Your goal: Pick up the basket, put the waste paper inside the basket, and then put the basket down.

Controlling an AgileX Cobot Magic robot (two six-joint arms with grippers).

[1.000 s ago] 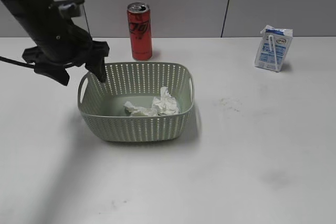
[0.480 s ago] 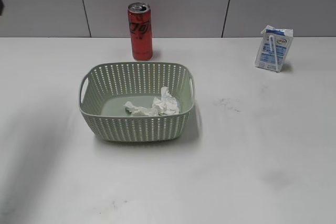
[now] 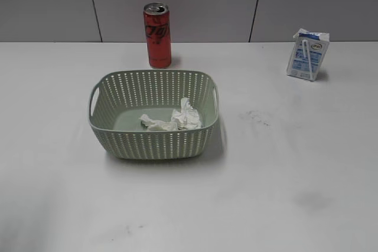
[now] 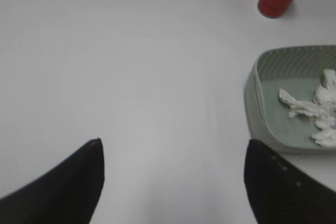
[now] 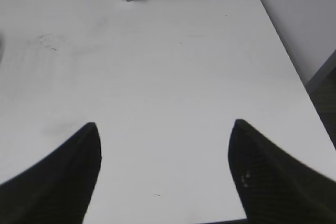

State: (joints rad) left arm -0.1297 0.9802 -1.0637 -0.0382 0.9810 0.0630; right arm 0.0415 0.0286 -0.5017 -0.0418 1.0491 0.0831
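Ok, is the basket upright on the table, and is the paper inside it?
Yes. The basket sits upright, with white paper lying on its floor.

Counter [image 3: 283, 193] bare in front, left and right of basket [image 3: 153, 140]. Red can [image 3: 157, 35] stands just behind basket's far rim, blocking rear approach. Carton [image 3: 308, 54] far right rear, well apart. Basket top open; paper wads [image 3: 174, 119] on floor.

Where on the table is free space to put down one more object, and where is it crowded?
The table is bare in front of the basket and across the whole right half, up to the drink carton at the back. The left side is also free. It is tight only between the basket's back rim and the red can. The basket holds the waste paper.
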